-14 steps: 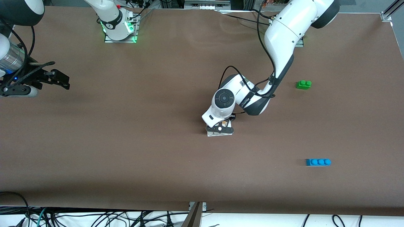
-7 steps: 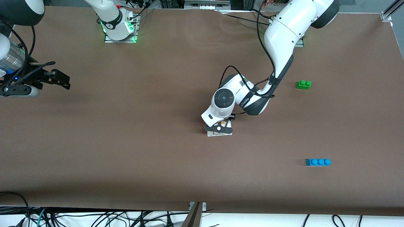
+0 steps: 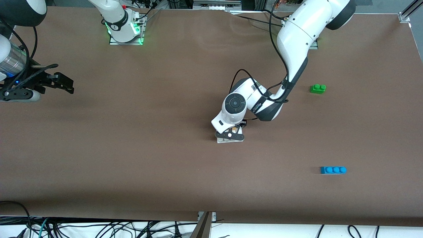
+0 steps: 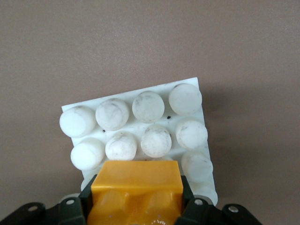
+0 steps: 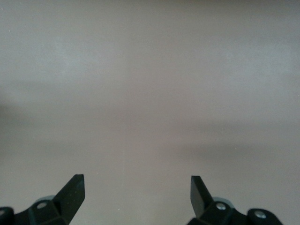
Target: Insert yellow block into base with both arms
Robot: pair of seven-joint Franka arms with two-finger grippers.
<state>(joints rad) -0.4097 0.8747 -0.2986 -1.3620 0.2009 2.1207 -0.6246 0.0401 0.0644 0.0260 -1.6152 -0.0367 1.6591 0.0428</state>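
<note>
On my brown table (image 3: pixel 132 158), the blue brick (image 3: pixel 333 170) lies nearest the camera. Mid-table, my left gripper (image 3: pixel 230 135) pinches the yellow block (image 4: pixel 136 190) over the base (image 4: pixel 140 126); farther sits the green brick (image 3: pixel 318 88). My right gripper (image 5: pixel 137 192) waits, jaws spread, at the right arm's end.

— What's lying about on the table, besides the job itself?

— Two loose bricks. A green brick (image 3: pixel 318 88) with two studs sits in the upper half of the frame, and a longer blue brick (image 3: pixel 333 170) with three studs in a row lies lower in the frame, nearer the camera. They're well apart.

— And the surface?

— A brown cover (image 3: pixel 132 158) fills most of the frame, rumpled a little near the upper middle.

— Anything off the table?

— A tangle of black cables (image 3: pixel 99 228) along the bottom edge, a metal post (image 3: pixel 203 224) at bottom centre, and a metal bracket (image 3: pixel 404 15) at a top corner.
</note>
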